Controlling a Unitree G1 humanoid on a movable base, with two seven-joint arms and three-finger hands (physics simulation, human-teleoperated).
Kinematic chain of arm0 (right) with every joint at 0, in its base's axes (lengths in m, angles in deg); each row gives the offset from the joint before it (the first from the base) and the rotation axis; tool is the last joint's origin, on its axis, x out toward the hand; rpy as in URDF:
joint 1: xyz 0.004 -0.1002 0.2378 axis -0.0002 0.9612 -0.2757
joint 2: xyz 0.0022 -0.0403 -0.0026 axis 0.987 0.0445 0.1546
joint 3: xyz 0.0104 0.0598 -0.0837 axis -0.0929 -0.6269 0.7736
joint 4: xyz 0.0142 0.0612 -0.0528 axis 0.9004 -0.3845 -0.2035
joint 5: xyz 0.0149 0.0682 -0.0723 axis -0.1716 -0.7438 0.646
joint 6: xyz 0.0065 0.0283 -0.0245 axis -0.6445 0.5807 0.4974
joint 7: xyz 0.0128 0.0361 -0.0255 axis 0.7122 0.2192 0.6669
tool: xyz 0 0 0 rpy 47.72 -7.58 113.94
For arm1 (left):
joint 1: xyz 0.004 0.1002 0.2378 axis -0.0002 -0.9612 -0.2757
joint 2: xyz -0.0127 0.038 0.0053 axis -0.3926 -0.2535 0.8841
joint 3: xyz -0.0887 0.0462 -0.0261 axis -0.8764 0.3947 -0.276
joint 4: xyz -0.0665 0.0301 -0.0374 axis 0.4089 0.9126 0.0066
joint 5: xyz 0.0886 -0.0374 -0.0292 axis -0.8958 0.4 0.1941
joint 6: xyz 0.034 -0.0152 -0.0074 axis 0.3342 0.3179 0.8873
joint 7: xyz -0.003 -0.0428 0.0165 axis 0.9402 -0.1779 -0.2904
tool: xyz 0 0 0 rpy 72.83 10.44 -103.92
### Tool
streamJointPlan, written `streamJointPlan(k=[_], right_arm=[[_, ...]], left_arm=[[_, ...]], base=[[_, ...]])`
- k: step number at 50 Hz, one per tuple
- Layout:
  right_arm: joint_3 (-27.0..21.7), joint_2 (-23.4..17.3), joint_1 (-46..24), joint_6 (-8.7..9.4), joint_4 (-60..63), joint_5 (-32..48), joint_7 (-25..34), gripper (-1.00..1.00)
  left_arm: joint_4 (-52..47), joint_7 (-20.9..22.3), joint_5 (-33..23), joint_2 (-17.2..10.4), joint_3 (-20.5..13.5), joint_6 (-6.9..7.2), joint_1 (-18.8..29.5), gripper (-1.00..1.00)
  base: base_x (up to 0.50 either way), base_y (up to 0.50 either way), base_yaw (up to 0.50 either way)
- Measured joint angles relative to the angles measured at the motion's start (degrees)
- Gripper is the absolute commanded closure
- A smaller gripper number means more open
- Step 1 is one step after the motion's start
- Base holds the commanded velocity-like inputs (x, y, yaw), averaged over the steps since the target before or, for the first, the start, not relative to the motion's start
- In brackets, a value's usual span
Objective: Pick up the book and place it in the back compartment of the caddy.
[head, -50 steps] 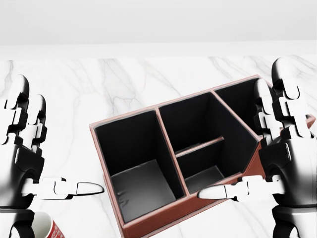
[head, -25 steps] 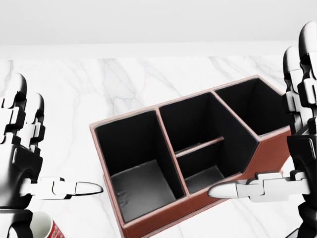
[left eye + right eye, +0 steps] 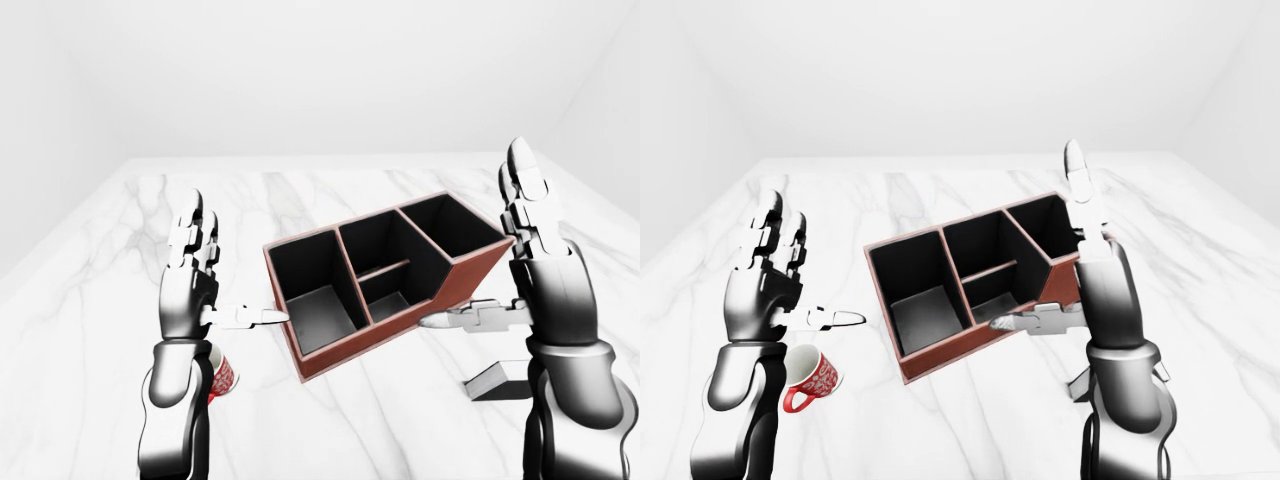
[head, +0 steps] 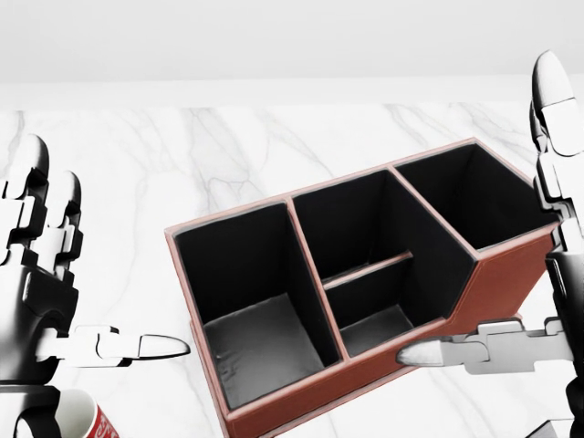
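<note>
White marble tabletop (image 3: 90, 300) in a plain white room, both my hands raised and empty.

In the left-eye view, the reddish-brown caddy with black compartments (image 3: 385, 275) sits between my left hand (image 3: 190, 285) and right hand (image 3: 535, 270), fingers spread apart; the grey flat book (image 3: 497, 381) lies near the right forearm. In the head view the caddy fills the centre. In the right-eye view a red patterned mug (image 3: 812, 378) lies under the left hand.

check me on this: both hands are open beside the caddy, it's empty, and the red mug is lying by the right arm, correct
Not quite. The red mug lies by the left arm, below the left hand, as the right-eye view shows. The rest holds: both hands are open, the right hand on the other side of the caddy, whose compartments are empty.
</note>
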Motion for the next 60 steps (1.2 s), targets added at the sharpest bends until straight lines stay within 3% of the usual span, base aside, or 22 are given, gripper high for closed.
streamJointPlan(k=[60], right_arm=[[-4.4, 0.1, 4.3, 0.00, -0.9, 18.7, 10.2, -1.00]], left_arm=[[1.2, 0.1, -0.1, -0.2, -0.1, 0.00, 0.4, -1.00]], base=[[0.00, 0.00, 0.00]])
